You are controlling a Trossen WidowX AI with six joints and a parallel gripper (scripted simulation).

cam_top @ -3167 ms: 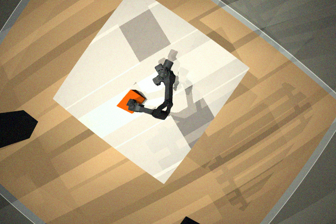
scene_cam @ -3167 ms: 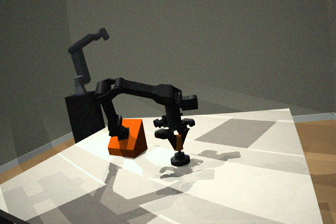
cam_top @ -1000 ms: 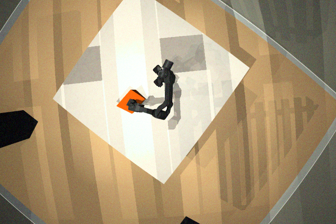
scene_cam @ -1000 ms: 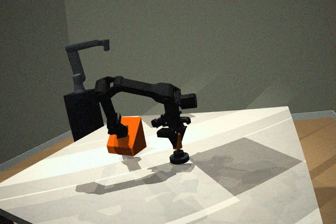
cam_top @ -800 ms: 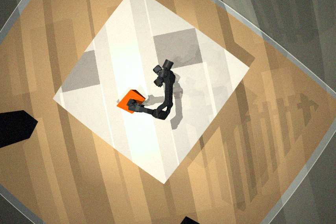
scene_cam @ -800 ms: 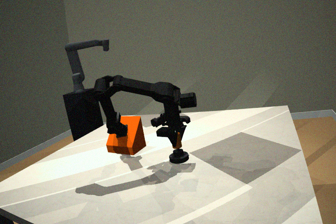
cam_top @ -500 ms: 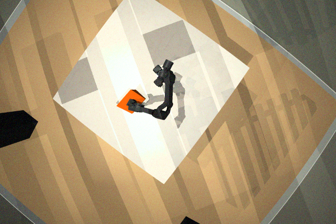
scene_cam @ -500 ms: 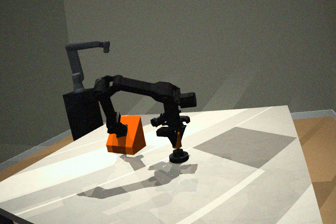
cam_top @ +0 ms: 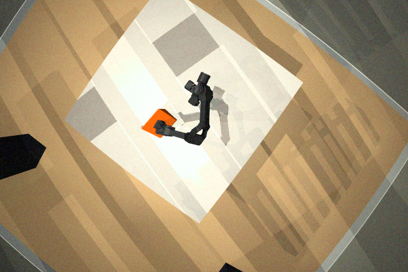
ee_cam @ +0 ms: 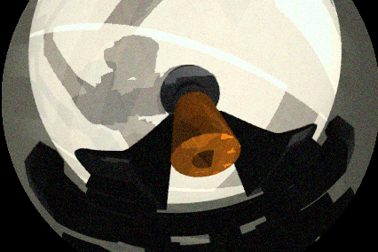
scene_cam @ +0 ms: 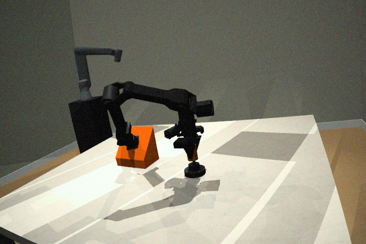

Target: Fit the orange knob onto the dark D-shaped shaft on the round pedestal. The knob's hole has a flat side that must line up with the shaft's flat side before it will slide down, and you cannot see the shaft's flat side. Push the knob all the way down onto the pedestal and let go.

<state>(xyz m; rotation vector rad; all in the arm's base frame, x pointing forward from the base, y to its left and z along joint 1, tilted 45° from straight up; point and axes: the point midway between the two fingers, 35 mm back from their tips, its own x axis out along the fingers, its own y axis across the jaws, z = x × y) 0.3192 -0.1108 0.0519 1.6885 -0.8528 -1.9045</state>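
Note:
My gripper (scene_cam: 193, 155) (ee_cam: 196, 116) is shut on the orange knob (scene_cam: 195, 152) (ee_cam: 190, 119), which it holds upright over the round pedestal (scene_cam: 194, 173) (ee_cam: 169, 90). In the wrist view the knob lies between both fingers, with a dark hole in its near end. In the exterior view a small dark gap-like stretch shows between the knob's lower end and the pedestal's raised middle. The knob is not down on the pedestal. Whether the shaft's tip is inside the knob's hole cannot be told. The shaft's flat side is hidden. In the top view the arm hides knob and pedestal.
An orange wedge-shaped block (cam_top: 162, 116) (scene_cam: 149, 150) stands under the arm's base. The pale table (cam_top: 245, 81) (scene_cam: 274, 213) carries patterned light and shadows. Behind it, a grey arm (scene_cam: 94, 51) stands on a black box (scene_cam: 91, 125).

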